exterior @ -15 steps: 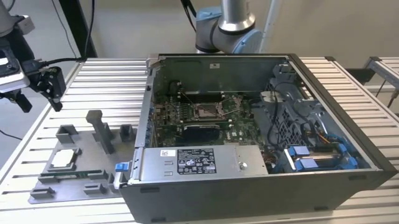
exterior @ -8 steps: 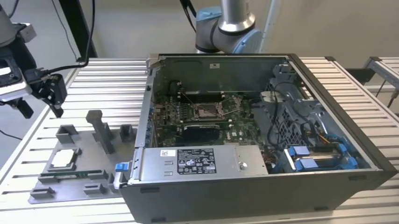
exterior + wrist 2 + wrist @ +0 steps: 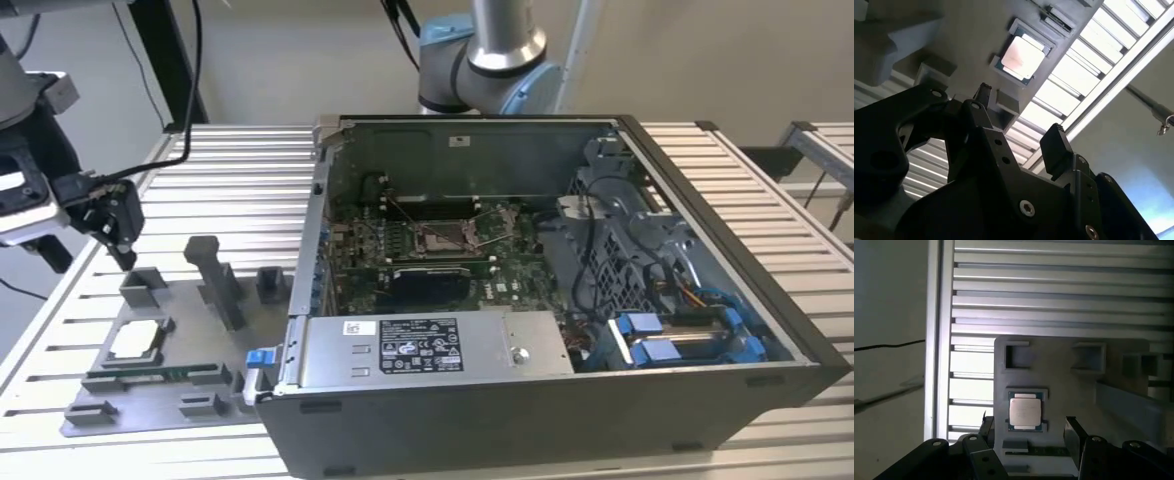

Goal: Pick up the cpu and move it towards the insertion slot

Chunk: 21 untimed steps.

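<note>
The cpu point(image 3: 138, 342), a small square chip with a silvery top, lies in a recess of the grey fixture tray point(image 3: 200, 400) at the exterior view's left. My gripper point(image 3: 91, 258) hangs above the tray, higher than the cpu and apart from it, open with nothing between its fingers. Both wrist views look down past the dark fingertips point(image 3: 1072, 431) at the cpu point(image 3: 1025, 412) point(image 3: 1023, 57) in its recess. The insertion slot point(image 3: 443, 235), a square socket with a shiny metal frame, sits on the motherboard inside the open computer case point(image 3: 534, 390).
A thin green memory stick point(image 3: 154, 375) lies on the tray in front of the cpu. Grey upright posts point(image 3: 214, 280) stand on the tray beside it. The case walls rise around the motherboard. The slatted metal table point(image 3: 240, 180) lies under everything.
</note>
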Each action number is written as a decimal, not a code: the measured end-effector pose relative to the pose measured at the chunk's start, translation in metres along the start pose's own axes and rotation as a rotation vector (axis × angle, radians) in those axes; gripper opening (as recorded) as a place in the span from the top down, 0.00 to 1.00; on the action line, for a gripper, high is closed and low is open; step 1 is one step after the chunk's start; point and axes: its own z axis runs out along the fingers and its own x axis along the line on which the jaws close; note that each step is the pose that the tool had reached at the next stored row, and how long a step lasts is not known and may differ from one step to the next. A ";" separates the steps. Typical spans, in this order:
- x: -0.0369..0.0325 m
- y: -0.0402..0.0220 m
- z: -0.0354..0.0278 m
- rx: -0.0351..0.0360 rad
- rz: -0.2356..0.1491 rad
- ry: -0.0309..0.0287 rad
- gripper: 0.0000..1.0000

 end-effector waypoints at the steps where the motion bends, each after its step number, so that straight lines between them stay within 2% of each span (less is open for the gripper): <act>1: 0.0000 -0.0007 0.0018 0.0001 0.000 0.0001 0.00; 9: 0.0001 -0.0071 0.0161 0.0000 0.000 0.0000 0.00; 21: -0.0002 -0.0088 0.0379 0.0000 0.003 -0.0004 0.00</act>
